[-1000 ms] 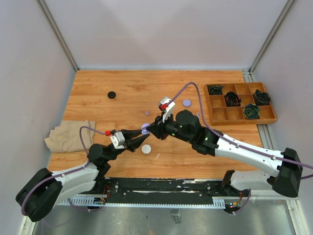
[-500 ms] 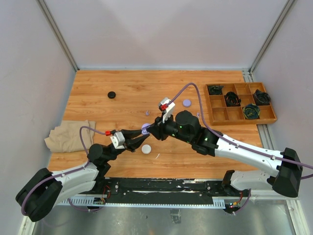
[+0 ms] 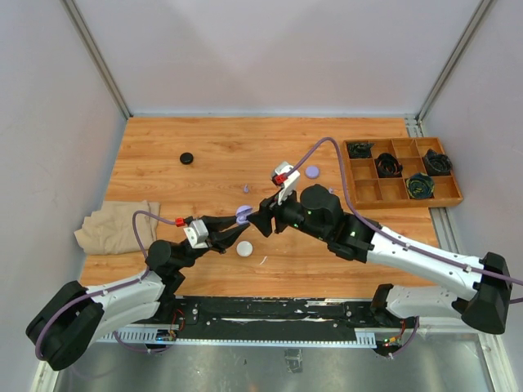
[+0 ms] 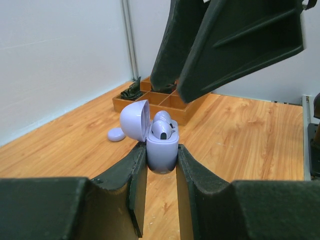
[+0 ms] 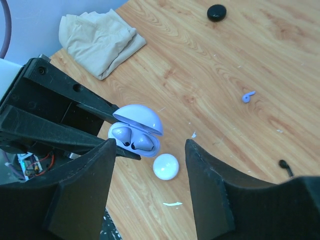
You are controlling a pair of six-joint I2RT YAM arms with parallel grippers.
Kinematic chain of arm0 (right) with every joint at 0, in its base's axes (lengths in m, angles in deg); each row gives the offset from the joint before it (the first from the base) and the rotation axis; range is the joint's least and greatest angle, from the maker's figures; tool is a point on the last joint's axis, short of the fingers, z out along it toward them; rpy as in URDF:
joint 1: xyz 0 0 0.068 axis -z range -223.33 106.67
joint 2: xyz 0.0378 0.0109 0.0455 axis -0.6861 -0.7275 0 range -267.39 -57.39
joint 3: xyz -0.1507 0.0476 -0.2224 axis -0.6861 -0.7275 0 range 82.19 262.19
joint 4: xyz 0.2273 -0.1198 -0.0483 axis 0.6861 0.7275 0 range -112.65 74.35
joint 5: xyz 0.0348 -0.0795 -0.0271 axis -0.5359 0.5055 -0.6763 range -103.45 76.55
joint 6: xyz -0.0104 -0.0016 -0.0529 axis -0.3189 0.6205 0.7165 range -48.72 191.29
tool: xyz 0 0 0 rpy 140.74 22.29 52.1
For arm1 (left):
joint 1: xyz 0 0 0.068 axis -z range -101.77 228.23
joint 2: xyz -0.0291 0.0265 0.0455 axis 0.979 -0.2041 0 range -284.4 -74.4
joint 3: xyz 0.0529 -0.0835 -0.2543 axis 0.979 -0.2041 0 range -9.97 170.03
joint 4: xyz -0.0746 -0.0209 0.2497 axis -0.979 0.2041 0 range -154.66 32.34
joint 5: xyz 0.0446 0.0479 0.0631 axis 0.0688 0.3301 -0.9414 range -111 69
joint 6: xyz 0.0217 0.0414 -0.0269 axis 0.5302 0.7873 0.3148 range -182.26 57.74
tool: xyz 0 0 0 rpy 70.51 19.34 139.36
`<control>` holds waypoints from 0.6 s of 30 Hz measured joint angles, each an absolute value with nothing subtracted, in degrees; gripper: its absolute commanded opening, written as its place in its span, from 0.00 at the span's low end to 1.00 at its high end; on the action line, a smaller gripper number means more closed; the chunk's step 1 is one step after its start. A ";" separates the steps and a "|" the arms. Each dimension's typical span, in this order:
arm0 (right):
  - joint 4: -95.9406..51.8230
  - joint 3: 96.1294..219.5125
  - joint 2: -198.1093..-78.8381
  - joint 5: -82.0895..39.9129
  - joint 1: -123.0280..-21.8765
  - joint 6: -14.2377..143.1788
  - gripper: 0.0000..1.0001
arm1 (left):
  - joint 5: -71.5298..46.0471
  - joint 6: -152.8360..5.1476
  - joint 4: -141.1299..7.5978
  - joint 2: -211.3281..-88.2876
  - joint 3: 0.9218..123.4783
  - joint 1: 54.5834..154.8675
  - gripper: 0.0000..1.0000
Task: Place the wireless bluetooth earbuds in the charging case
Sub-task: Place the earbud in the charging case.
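A lavender charging case (image 4: 162, 150) with its lid tipped open is pinched between my left gripper's (image 4: 161, 155) jaws, well above the table. Two lavender wireless bluetooth earbuds (image 5: 141, 142) sit side by side in its wells. In the top view the case (image 3: 243, 214) is at the table's front middle, held by the left gripper (image 3: 237, 226). My right gripper (image 5: 150, 145) hovers above and just right of the case, open, with nothing between its fingers (image 4: 235, 45). In the top view the right gripper (image 3: 263, 219) is close beside the case.
A white puck case (image 3: 244, 249) lies just below the held case. A black puck (image 3: 187, 158), a shut lavender puck (image 3: 312, 172), a small lavender piece (image 3: 246, 189) and a small black piece (image 5: 285, 167) lie around. A beige cloth (image 3: 114, 224) lies left; a wooden tray (image 3: 406, 202) of coiled cables stands right.
My right gripper has opened and drawn back a little to the right, away from the case. The left gripper and the case have stayed put.
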State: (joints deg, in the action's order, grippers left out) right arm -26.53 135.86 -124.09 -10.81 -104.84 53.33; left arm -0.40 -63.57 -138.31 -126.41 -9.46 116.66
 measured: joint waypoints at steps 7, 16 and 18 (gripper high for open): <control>-23.89 135.86 -119.46 -15.60 -102.31 59.95 0.90 | -0.01 -63.57 -138.29 -126.43 -9.46 116.66 0.00; -13.68 138.63 -122.08 -35.77 -94.35 72.30 0.98 | 2.05 -63.54 -138.29 -126.83 -9.46 116.66 0.00; -12.65 139.38 -122.69 -38.90 -94.02 74.99 0.99 | 2.55 -63.54 -138.29 -126.89 -9.46 116.66 0.00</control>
State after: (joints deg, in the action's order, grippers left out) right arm -12.65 139.38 -122.69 -38.90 -94.02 74.99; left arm 2.55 -63.54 -138.29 -126.89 -9.46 116.66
